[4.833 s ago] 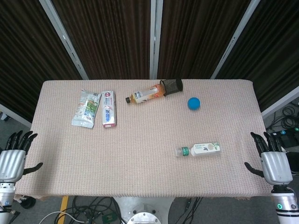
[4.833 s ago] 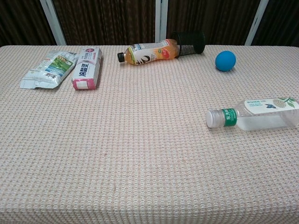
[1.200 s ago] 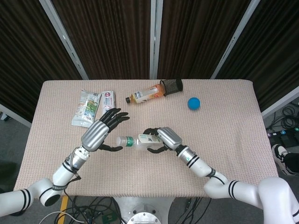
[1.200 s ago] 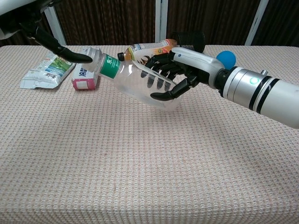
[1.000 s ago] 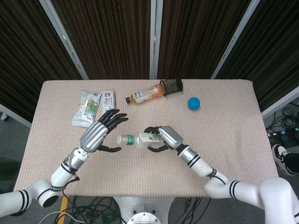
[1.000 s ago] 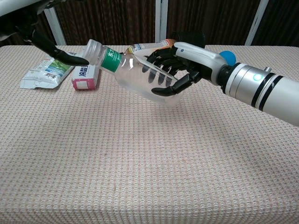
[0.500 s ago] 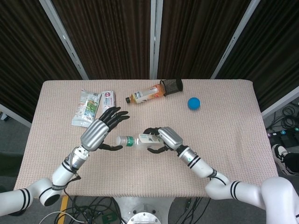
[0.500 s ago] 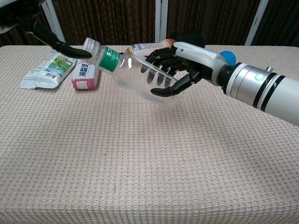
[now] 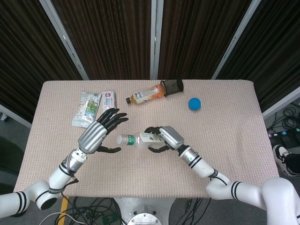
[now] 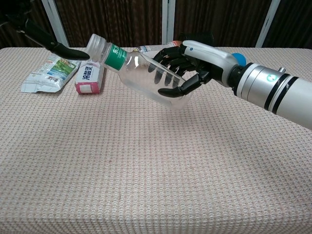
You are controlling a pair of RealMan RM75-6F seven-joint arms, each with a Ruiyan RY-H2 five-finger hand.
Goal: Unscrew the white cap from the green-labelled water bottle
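The right hand [image 10: 187, 63] has the water bottle [image 10: 141, 73] lifted clear of the surface [image 10: 146, 170], its fingers [image 10: 171, 90] curled around the clear lower body, and the bottle tilts with its neck pointing toward the left hand [image 9: 96, 135]. The white cap [image 10: 95, 47] sits at the far end from the right fingers, still on the neck just past the green label band [image 10: 115, 56].

The left hand is spread wide and holds nothing. In the chest view one dark fingertip [image 10: 73, 51] reaches in just beside the cap; whether it actually touches I cannot tell.

Here is the risk as I judge it. The right fingers hold soft, thin plastic well back from the neck, so a twist at the cap could spin the whole bottle inside that hold instead of loosening the thread. A harder squeeze to stop that could crush the body. And the left fingers are splayed rather than gathered around the cap, so a single fingertip may just skid off the cap's side or push the neck away.

Beyond the left fingers lie a pink carton [image 10: 90, 76] and a snack packet [image 10: 48, 73]; a dropped bottle could roll into them.
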